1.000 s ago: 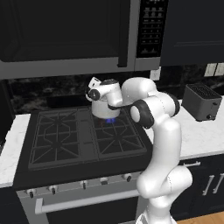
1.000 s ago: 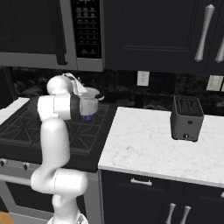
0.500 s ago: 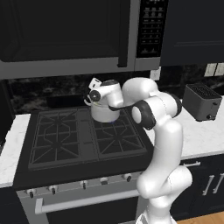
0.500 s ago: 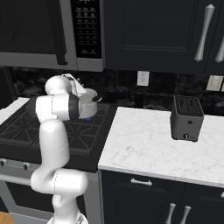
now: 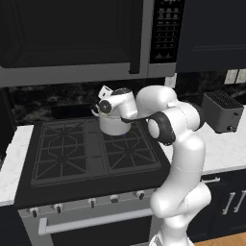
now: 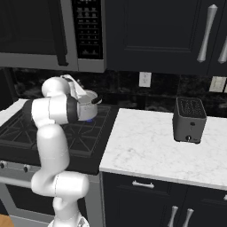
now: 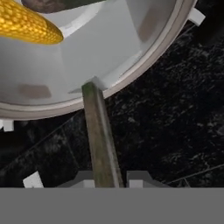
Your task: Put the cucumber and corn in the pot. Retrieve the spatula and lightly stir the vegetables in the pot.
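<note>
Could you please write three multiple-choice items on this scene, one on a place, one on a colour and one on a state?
1. Where does the small white pot stand?
A. on the black gas stove
B. on the white marble counter
C. on the dark grey toaster

2. What colour is the corn cob in the pot?
A. green
B. yellow
C. red

3. What is the tool doing?
A. hanging open over the toaster
B. shut on the thin dark handle of the spatula
C. lying open on the counter

Answers: 1 A, the pot sits on a rear burner grate; 2 B, the hand view shows yellow kernels; 3 B, the handle runs between the fingertips into the pot.
</note>
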Motion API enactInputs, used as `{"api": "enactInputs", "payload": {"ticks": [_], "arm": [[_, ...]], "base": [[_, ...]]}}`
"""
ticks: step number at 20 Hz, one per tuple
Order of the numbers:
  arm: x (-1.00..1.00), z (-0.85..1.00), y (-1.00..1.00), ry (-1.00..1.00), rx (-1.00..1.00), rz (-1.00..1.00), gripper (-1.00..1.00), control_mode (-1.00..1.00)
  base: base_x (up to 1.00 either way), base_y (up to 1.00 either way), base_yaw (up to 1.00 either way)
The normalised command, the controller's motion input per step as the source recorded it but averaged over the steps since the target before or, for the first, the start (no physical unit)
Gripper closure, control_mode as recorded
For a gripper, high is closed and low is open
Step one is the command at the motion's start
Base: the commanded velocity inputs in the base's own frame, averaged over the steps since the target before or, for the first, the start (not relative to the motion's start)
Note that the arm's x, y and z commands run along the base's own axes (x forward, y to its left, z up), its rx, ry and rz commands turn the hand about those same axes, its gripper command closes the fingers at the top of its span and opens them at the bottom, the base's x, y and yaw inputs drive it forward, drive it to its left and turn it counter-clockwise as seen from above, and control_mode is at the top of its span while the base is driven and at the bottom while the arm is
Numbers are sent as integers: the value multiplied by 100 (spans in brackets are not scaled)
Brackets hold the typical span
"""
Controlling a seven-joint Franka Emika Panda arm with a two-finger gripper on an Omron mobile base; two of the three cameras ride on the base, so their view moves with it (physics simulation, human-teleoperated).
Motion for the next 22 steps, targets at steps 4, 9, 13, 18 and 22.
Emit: {"api": "enactInputs", "payload": {"ticks": [4,9,13,18,22], "arm": [[-20,28,-3,-6,0,0,100,-100],[-14,4,-10,0,2,0,100,-100],[-24,0,0,0,23,0,100,-100],[-4,-36,0,0,28,0,100,-100],[-1,-80,-4,0,3,0,100,-100]], "base": [[0,0,0],[0,0,0],[0,0,0],[0,0,0],[0,0,0]]}}
